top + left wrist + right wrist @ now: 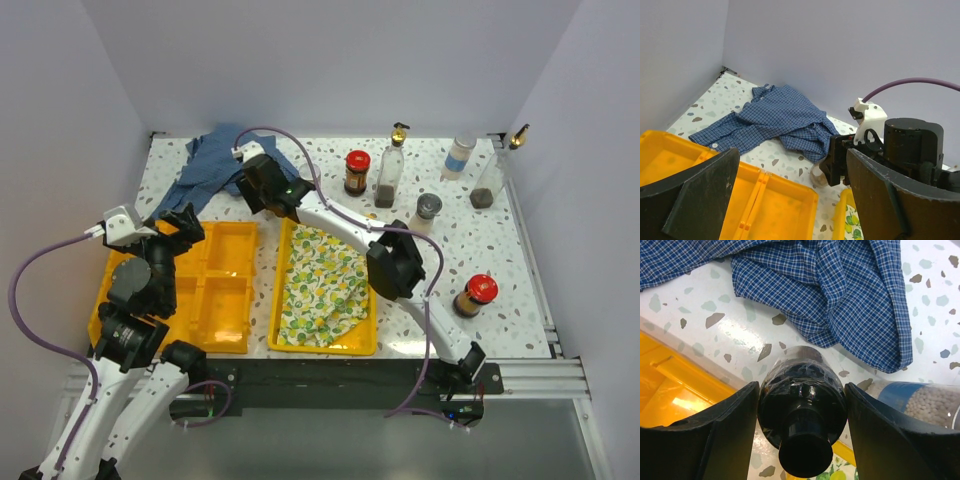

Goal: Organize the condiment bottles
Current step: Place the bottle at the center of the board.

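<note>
Speckled tabletop (515,322) is lying beneath the right gripper (801,440), which is clamping a dark-capped bottle (800,390) between the yellow tray (670,390) and the checked shirt (840,295). A blue-labelled bottle (920,400) is standing just beside it, and the left gripper (792,195) is gaping wide.

Your left arm (140,290) is folded close to its base, and the left end effector (792,190) stands wide open, gripping nothing. Your right arm (350,225) reaches far forward and to the left, with the right end effector (801,412) closed around a dark-capped bottle (802,385).
</note>
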Motion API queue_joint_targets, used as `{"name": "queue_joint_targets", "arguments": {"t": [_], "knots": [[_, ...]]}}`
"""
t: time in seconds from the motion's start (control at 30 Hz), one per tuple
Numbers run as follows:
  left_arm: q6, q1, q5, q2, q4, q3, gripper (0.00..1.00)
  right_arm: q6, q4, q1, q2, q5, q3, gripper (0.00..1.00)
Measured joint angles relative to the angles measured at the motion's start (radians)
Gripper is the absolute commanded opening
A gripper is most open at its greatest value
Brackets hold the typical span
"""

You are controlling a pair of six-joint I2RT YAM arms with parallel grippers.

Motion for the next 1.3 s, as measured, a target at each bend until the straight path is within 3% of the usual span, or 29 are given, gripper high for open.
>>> {"name": "queue_joint_targets", "arguments": {"t": [0.1, 0.23, 0.33, 0.73, 0.87, 0.97, 1.13, 1.3], "knots": [[0.000, 0.000, 0.000, 0.000, 0.001, 0.000, 0.93, 0.009, -0.002, 0.000, 0.008, -0.008, 0.000, 0.58], [0.000, 0.002, 0.000, 0.001, 0.002, 0.000, 0.93, 0.019, -0.004, -0.002, 0.009, -0.019, 0.000, 0.72], [0.000, 0.002, 0.000, 0.003, 0.002, 0.000, 0.93, 0.025, -0.005, -0.004, 0.009, -0.023, 0.000, 0.77], [0.004, 0.002, 0.001, 0.022, 0.003, 0.000, 0.93, 0.035, -0.021, -0.007, -0.057, -0.046, -0.039, 0.87], [0.019, 0.002, 0.014, 0.053, 0.016, 0.000, 0.93, 0.056, -0.034, -0.007, -0.269, -0.089, -0.196, 0.97], [0.033, 0.002, 0.043, 0.118, 0.026, 0.001, 0.94, 0.084, -0.014, -0.006, -0.519, -0.141, -0.374, 0.99], [0.061, 0.002, 0.122, 0.320, -0.012, 0.064, 0.95, 0.130, 0.063, -0.006, -0.929, -0.203, -0.699, 0.99], [0.104, 0.003, 0.195, 0.565, -0.108, 0.247, 0.96, 0.177, 0.082, -0.006, -1.247, -0.220, -1.001, 0.99]]}}
